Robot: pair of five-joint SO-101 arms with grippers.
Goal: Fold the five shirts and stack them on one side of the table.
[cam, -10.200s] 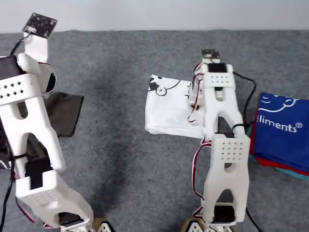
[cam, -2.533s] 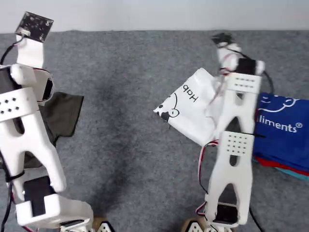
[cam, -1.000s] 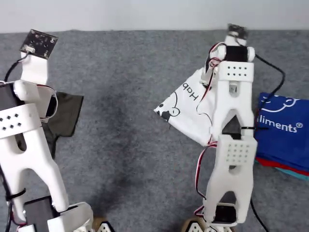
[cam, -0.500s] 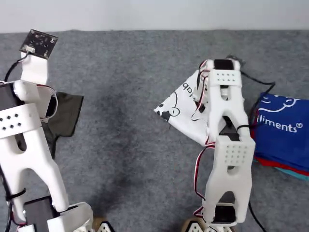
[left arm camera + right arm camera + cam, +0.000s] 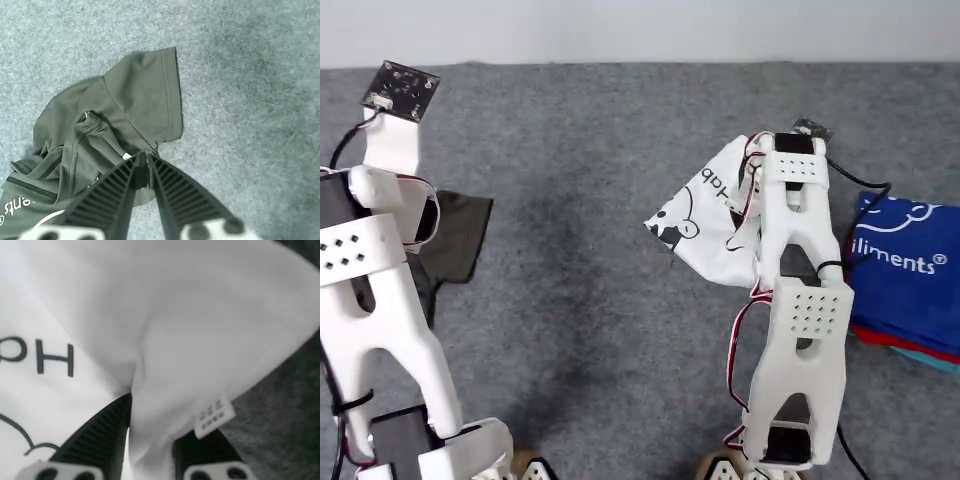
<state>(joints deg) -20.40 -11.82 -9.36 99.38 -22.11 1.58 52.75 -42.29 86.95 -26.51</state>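
Pinched a fold of the white shirt (image 5: 700,225) in the closed right gripper (image 5: 150,425), mid-table near the blue-topped stack of folded shirts (image 5: 905,270) at the right edge; held the left gripper (image 5: 145,162) closed over the crumpled dark shirt (image 5: 135,110) at the left edge.

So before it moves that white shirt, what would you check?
1. Grip of the right end effector on the white shirt: ok, fabric pinched.
2. Neat fold of the white shirt: not ok, askew and bunched.
3. Flat blue shirt atop the stack: ok.
4. Path clear of the left end effector: ok, shut above the dark shirt.
5. Fold of the dark shirt: not ok, crumpled.
6. Count of shirts in the stack: cannot tell.
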